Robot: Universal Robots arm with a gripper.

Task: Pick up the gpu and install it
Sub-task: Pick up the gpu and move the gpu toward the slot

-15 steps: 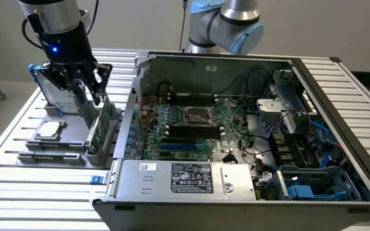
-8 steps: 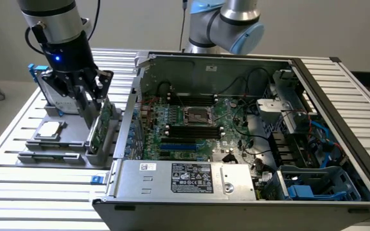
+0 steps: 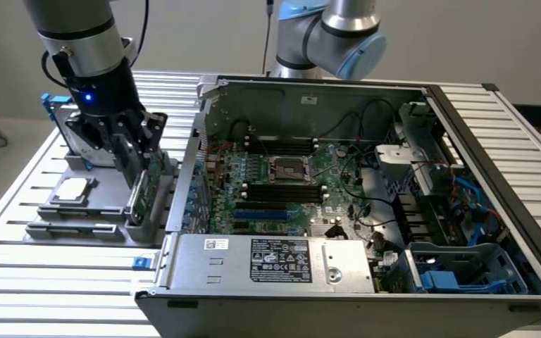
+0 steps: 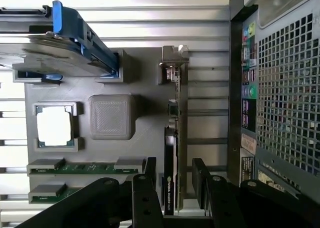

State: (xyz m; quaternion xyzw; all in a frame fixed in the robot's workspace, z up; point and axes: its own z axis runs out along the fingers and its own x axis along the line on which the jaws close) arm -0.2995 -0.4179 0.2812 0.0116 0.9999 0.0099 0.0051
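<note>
Arm: wrist points straight down over the gray holder (image 3: 73, 229).
Gripper (image 3: 137, 151): partly open, fingers (image 4: 150, 170) straddling the upright gpu (image 4: 172, 123) (narrow gaps either side), nothing clamped.

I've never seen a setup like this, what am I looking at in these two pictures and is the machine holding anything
This is a robot arm with a claw at its end. One picture comes from a camera standing off the arm, the other from a camera on its wrist, looking past the claw. On a slatted metal table sit an open computer case and, beside it, a grey tray of parts: a square processor chip, a hard drive in a blue frame, memory sticks and the gpu, a card standing on edge. The claw is open, one finger on each side of the gpu with small gaps, so it holds nothing yet.
</note>
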